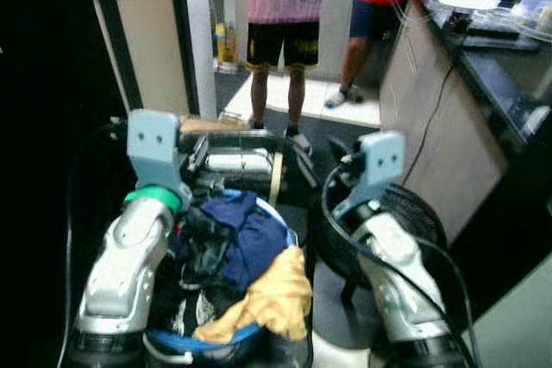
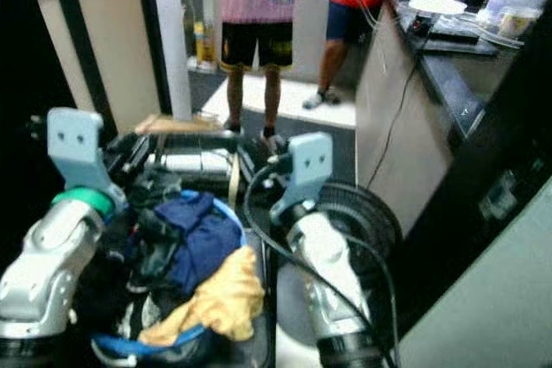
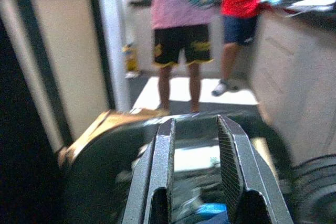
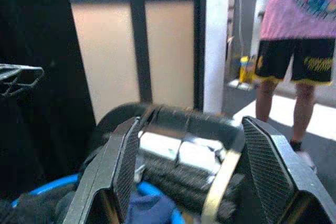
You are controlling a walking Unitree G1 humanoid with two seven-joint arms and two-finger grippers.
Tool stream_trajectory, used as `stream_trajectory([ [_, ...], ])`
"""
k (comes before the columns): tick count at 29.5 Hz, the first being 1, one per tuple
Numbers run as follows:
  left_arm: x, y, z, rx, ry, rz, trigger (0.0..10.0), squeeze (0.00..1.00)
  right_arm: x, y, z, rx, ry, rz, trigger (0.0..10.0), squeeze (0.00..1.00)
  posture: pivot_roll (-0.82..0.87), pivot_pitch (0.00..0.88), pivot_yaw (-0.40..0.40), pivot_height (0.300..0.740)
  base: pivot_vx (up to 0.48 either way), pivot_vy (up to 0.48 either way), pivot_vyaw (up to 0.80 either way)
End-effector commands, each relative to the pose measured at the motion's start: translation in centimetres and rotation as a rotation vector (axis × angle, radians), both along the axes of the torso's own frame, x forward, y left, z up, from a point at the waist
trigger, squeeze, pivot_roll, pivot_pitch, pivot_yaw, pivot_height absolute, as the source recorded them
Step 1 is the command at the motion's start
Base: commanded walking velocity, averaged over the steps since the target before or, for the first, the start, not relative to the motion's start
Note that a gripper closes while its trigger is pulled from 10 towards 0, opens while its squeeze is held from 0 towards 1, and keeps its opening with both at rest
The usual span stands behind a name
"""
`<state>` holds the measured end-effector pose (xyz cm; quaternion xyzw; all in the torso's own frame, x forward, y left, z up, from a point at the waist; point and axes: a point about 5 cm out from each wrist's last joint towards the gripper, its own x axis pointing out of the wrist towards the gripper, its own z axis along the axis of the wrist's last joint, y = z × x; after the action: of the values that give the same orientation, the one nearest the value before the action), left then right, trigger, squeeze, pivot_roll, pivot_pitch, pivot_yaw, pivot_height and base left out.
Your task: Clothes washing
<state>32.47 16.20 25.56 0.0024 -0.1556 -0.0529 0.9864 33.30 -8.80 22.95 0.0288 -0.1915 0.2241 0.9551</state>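
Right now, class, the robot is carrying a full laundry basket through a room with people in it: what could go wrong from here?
1. The yellow cloth droops over the rim of the blue basket and could slip off.
2. Two people stand straight ahead; walking on could bump them.
3. A fan and a hanging cable crowd the right arm's side; either could snag.

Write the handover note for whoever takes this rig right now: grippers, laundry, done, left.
Left gripper: open, nothing held, above the basket's far side.
Right gripper: open wide, nothing held, beside it.
Blue laundry basket: between the two arms, heaped with a navy garment, dark clothes and a yellow cloth draped over its rim.
Two people stand ahead.
Done: clothes are in the basket.
Left: no washing machine visible yet; loading remains.
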Motion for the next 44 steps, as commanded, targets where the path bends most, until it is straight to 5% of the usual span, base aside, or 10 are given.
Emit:
stream_trajectory([
  [1, 0.1, -0.2, -0.3, 0.002, 0.005, -0.02, 10.0, 0.0, 0.2, -0.6, -0.6, -0.016, 0.018, -0.032, 10.0, 0.0, 0.07, 0.051, 0.058, 0.74, 0.0, 0.0, 0.0],
  [20, 0.0, 1.1, -7.0, 0.493, 0.48, -0.374, 10.0, 0.0, 0.7, -0.6, -6.1, -0.101, 0.2, -0.009, 10.0, 0.0, 0.11, 0.07, 0.139, 0.74, 0.0, 0.0, 0.0],
  [21, 0.1, 0.9, -7.1, 0.491, 0.485, -0.374, 10.0, 0.9, 0.7, -0.7, -6.4, -0.106, 0.205, -0.013, 10.0, 0.0, 0.1, 0.071, 0.14, 0.74, 0.0, 0.0, 0.0],
  [22, 0.2, 0.8, -7.2, 0.49, 0.486, -0.376, 10.0, 1.0, 0.7, -0.7, -6.4, -0.108, 0.207, -0.014, 10.0, 0.0, 0.09, 0.072, 0.136, 0.74, 0.0, 0.0, 0.0],
  [28, 0.7, 0.6, -7.2, 0.495, 0.467, -0.346, 10.0, 1.0, 1.4, -1.1, -6.9, -0.097, 0.237, -0.017, 10.0, 0.0, 0.06, 0.08, 0.112, 0.74, 0.0, 0.0, 0.0],
  [29, 0.9, 0.6, -7.1, 0.486, 0.45, -0.322, 10.0, 0.48, 1.9, -1.3, -6.9, -0.092, 0.253, -0.007, 10.0, 0.0, 0.06, 0.08, 0.092, 0.74, 0.0, 0.0, 0.0],
  [31, 1.0, 0.8, -6.9, 0.469, 0.438, -0.304, 10.0, 0.0, 2.4, -1.2, -6.7, -0.082, 0.262, 0.028, 10.0, 0.0, 0.05, 0.083, 0.068, 0.74, 0.0, 0.0, 0.0],
  [36, 0.8, 1.6, -6.4, 0.425, 0.419, -0.258, 10.0, 0.0, 3.2, 0.3, -6.1, -0.055, 0.278, 0.162, 10.0, 0.0, 0.05, 0.089, 0.016, 0.74, 0.0, 0.0, 0.0],
  [37, 0.7, 2.0, -6.3, 0.418, 0.414, -0.236, 10.0, 0.0, 3.5, 0.7, -6.0, -0.057, 0.286, 0.177, 10.0, 1.0, 0.06, 0.092, 0.002, 0.74, 0.0, 0.0, 0.0],
  [44, 0.6, 3.6, -5.6, 0.369, 0.377, -0.13, 10.0, 0.0, 3.9, 2.9, -5.5, -0.058, 0.293, 0.278, 10.0, 1.0, 0.06, 0.096, -0.024, 0.74, 0.0, 0.0, 0.0],
])
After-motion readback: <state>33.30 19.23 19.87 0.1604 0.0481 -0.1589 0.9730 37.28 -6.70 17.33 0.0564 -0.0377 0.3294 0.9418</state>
